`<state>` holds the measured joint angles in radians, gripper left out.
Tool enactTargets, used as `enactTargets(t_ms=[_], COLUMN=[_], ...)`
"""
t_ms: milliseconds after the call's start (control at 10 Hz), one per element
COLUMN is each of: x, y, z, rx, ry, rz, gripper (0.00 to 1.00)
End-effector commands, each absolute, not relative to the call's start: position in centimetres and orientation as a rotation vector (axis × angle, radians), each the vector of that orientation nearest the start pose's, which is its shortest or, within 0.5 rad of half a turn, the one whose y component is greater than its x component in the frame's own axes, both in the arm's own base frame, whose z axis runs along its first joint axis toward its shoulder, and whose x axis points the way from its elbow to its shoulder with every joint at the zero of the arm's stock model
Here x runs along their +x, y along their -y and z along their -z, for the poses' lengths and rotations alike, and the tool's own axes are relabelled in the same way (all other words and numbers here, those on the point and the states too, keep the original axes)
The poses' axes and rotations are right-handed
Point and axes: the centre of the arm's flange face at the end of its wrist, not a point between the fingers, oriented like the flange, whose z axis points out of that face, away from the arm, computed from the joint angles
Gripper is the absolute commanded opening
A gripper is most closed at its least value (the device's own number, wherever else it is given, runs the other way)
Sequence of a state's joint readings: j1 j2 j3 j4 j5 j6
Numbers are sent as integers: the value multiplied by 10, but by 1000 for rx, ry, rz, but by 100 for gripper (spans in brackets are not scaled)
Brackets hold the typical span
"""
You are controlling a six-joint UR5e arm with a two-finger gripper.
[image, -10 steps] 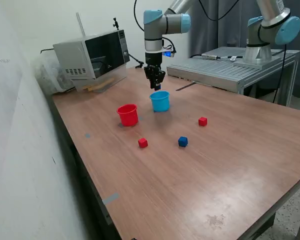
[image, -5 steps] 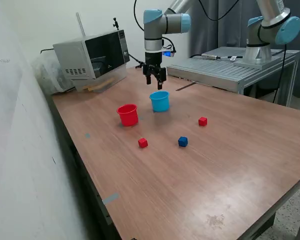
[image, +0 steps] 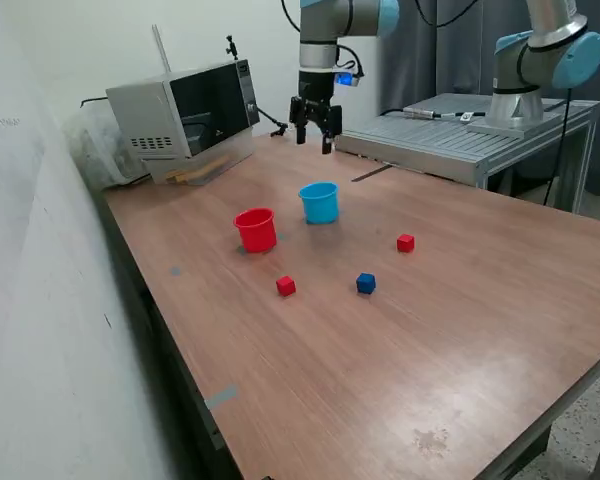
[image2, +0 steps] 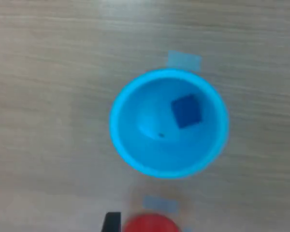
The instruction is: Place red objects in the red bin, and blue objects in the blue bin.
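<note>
One dark blue cube (image2: 186,111) is seen lying inside the blue cup (image: 320,202), off-centre on its floor, so one of the sorting steps appears done. Three cubes are left on the wooden table (image: 460,330), all on the side of the blue cup away from the microwave (image: 185,115): a red cube (image: 286,286), a second blue cube (image: 366,284) and another red cube (image: 406,243). The red cup (image: 256,229) is placed just beside the blue cup, towards the exterior view's left, and nothing can be seen inside it from this angle.

Several risks can be judged from this layout. The two cups are set close together, so a lowered claw or a carried cube could clip a rim and tip a light plastic cup. The cubes are small, so a slightly off-centre grasp could push one aside instead of lifting it. A red cube released over the wrong cup would also spoil the sort.

The gripper (image: 314,128) is held well above the blue cup, pointing straight down from an upright wrist. Its two fingers are spread apart and nothing is held between them.
</note>
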<state>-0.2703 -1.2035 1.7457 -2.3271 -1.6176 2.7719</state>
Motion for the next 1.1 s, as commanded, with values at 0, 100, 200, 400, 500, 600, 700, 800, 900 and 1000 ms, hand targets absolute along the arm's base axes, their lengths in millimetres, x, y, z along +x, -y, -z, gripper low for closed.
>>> enactTargets(t_ms=[0,100,200,400,500,600,700,800,900,1000], x=[-563,-535,-521,-506,-501,-492,-483,-486,-504,-528], y=[37,63,77,99,121,152,189,217,249,261], z=[-379,-410,-422,-435,-437,-437,-437,-440,-442,-428], rx=[-2476,-2522,-2537,-2572,-2602,-2648,-2716,-2770,-2810,-2806], ry=[-2018,-1978,-1956,-1923,-1897,-1854,-1774,-1716,-1709,-1713], rz=[-389,-411,-383,-374,-374,-366,-358,-358,-342,-311], gripper=[100,100,100,100,100,100,100,100,100,100])
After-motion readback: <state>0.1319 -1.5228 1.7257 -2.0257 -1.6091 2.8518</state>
